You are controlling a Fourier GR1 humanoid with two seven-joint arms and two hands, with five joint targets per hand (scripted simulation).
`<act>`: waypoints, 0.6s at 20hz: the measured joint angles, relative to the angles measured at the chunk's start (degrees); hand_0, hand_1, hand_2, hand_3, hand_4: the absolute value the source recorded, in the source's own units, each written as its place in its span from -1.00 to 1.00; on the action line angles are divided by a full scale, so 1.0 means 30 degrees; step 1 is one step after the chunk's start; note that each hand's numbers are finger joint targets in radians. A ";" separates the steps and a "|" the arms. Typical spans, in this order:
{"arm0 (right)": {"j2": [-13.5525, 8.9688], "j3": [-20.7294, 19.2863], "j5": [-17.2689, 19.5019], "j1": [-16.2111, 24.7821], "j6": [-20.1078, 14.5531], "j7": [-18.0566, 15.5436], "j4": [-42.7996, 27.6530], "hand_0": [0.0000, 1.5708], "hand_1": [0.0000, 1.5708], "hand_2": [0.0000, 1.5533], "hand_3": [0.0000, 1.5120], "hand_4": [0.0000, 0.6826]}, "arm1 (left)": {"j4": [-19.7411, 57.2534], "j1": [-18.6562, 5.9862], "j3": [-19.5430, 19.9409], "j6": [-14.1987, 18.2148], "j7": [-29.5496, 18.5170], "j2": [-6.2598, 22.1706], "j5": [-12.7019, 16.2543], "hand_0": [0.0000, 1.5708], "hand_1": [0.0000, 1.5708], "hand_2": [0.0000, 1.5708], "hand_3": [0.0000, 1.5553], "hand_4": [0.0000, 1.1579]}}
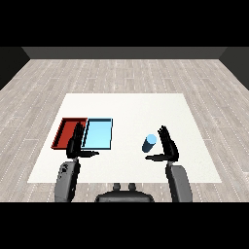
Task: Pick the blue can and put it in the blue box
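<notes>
Forearms (pixel 68 180) enter from the lower corners of the frame. Above them, the right hand (pixel 168 146) at lower right is released, fingers straight and thumb spread, just beside the blue can (pixel 149 143), which stands tilted on the white table (pixel 126 104) right of centre. At lower left, the left hand (pixel 75 143) is likewise relaxed, overlapping the near edges of the trays. Beyond it lie the red tray (pixel 65 131) and light blue tray (pixel 98 133), touching side by side, well apart from the can.

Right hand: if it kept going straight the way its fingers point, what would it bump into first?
Probably nothing. The right hand points up and away across the white table, where the way looks free. The blue can sits just to its left, beside the line, though depth is hard to judge.
</notes>
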 measured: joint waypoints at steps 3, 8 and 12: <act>-0.0012 -0.0226 -0.0061 -0.0124 0.0169 -0.0459 0.0732 -1.00 -1.00 -1.00 -1.00 -1.00 | 0.0081 0.0134 0.0079 -0.0190 -0.0285 0.0026 0.0096 -1.00 -1.00 -1.00 -1.00 -1.00; -0.0186 -0.0981 -0.0433 -0.0460 -0.0022 -0.0155 0.1179 -1.00 -1.00 -1.00 -1.00 -1.00 | -0.0715 0.0869 0.0047 -0.0308 -0.0253 -0.0045 0.0260 -1.00 -1.00 -1.00 -1.00 -1.00; 0.0014 -0.1019 -0.0277 -0.0287 -0.0236 -0.0542 0.1739 -1.00 -1.00 -1.00 -1.00 -1.00 | -0.1084 0.1095 -0.0176 -0.0173 -0.0025 -0.0221 0.0121 -1.00 -1.00 -1.00 -1.00 -1.00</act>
